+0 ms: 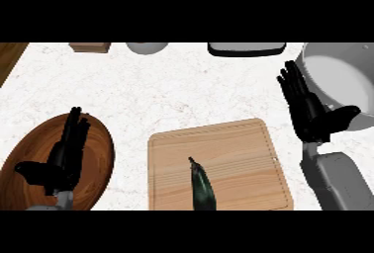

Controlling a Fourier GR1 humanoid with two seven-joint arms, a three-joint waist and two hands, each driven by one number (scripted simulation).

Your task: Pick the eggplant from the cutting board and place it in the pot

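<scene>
- The eggplant [202,187] lies on the cutting board [226,148], near its front edge.
- Left hand [60,158], fingers straight and together, is over a wooden plate [99,148].
- Right hand [310,111], fingers straight, is beside the pot [340,74].
- No writing is readable.

I see a white speckled stone counter [182,84] carrying a pale rectangular wooden cutting board [234,148], a dark oval wooden tray [99,148] and a large grey metal pot [343,74].
</scene>
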